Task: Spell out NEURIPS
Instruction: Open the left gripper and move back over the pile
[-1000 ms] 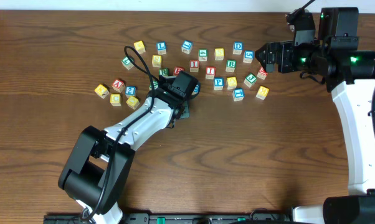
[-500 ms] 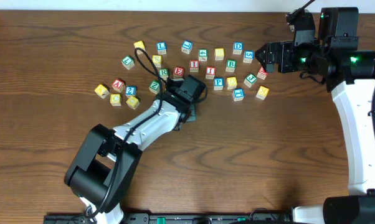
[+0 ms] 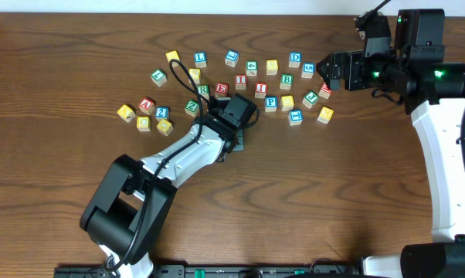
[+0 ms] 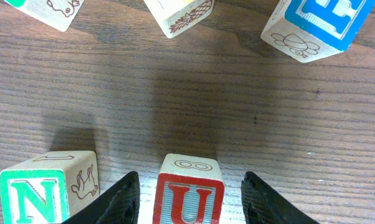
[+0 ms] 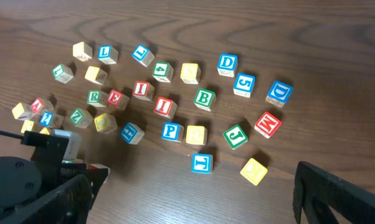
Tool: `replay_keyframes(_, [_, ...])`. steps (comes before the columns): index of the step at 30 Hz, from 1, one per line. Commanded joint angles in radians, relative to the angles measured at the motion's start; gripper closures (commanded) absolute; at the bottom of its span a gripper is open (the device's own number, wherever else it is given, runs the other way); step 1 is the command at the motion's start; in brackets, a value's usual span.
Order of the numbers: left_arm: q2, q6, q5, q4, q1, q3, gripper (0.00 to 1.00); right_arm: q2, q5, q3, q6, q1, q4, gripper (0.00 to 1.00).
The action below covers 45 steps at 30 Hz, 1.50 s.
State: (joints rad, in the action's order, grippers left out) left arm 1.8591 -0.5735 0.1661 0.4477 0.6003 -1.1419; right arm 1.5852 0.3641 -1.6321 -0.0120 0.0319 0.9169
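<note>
**Left wrist view.** Your left gripper [image 4: 189,177] has its fingers [image 4: 122,202] spread on either side of the red U cube [image 4: 189,193]. Bare table [image 4: 194,106] shows in both gaps, so nothing is pinched. The green N cube [image 4: 44,191] rests on the wood just beyond one finger.

**Overhead view.** The left gripper's body covers both of those cubes. You see only that it hangs just below the green R cube [image 3: 203,89] and red E cube [image 3: 222,89], with the blue P cube [image 3: 271,101] farther right.

**Right wrist view.** Your right gripper [image 5: 194,177] has its fingers set wide apart and holds nothing, off to one side of the scatter. The R, E and P cubes read plainly among the other lettered cubes. The U and N cubes are hidden behind the left arm [image 5: 25,183].
</note>
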Motion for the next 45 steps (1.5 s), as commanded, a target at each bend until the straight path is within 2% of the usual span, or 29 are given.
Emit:
replay_keyframes(1, [0.007, 0.055, -0.010, 0.007, -0.007, -0.019, 0.45, 0.005, 0.008, 0.004, -0.011, -0.004, 0.001, 0.01])
replay_keyframes(7, [0.004, 0.175, -0.111, 0.170, -0.072, -0.244, 0.43, 0.005, 0.008, 0.004, -0.012, -0.004, 0.001, 0.01])
replay_keyframes(11, [0.004, 0.262, -0.114, 0.258, -0.118, -0.416, 0.43, 0.005, 0.008, 0.004, -0.012, -0.004, 0.001, 0.01])
replay_keyframes(17, [0.042, 0.318, -0.113, 0.261, -0.180, -0.602, 0.36, 0.005, 0.008, 0.004, -0.012, -0.004, 0.001, 0.01])
replay_keyframes(22, [0.164, 0.381, -0.115, 0.271, -0.218, -0.708, 0.33, 0.005, 0.008, 0.004, -0.011, -0.004, 0.001, 0.01])
replay_keyframes(28, [0.262, 0.484, -0.145, 0.254, -0.224, -0.733, 0.33, 0.005, 0.008, 0.004, -0.012, -0.004, 0.001, 0.01])
replay_keyframes(45, [0.389, 0.585, -0.159, 0.211, -0.222, -0.732, 0.33, 0.005, 0.008, 0.004, -0.012, -0.004, 0.001, 0.01])
